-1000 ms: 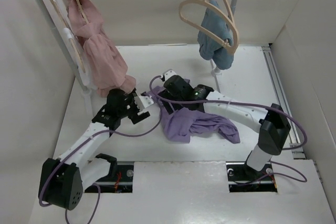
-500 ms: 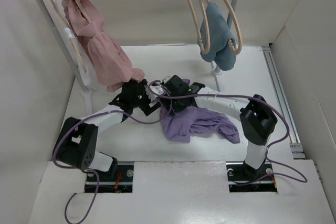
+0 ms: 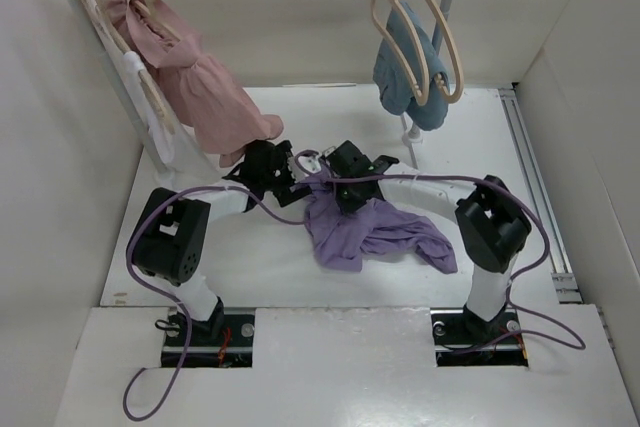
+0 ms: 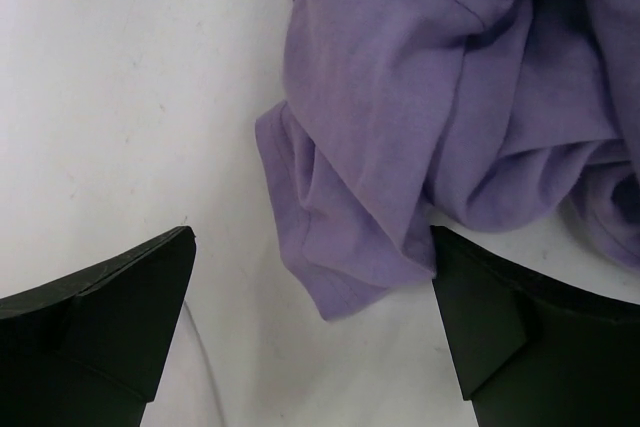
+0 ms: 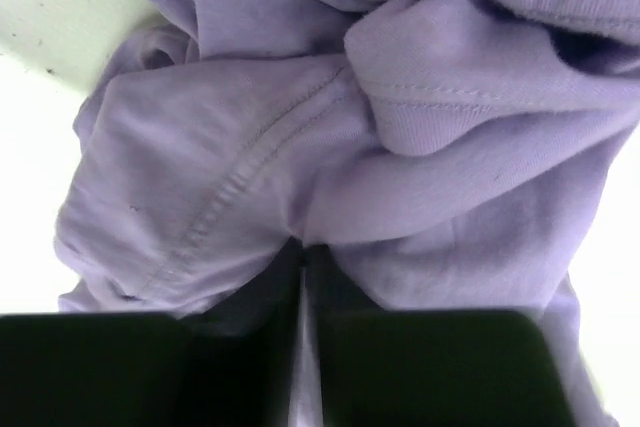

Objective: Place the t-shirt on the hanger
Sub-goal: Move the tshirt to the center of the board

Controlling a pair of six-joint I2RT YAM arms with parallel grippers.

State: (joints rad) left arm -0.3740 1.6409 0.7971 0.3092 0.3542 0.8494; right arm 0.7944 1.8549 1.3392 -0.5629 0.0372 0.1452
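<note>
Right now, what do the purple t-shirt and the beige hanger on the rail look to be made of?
The t-shirt: soft knit cloth, likely cotton jersey, matte. It lies in limp folds and shows stitched seams.
The hanger: rigid, smooth, pale beige, holding a thin curved shape. It could be wood or plastic; I cannot tell which.

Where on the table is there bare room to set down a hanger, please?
Bare table lies between the right arm and the side rail, and on the far strip between the pink garment and the blue cloth. A smaller patch lies between the t-shirt and the left arm. The centre is crowded: left gripper and right gripper meet at the shirt.
</note>
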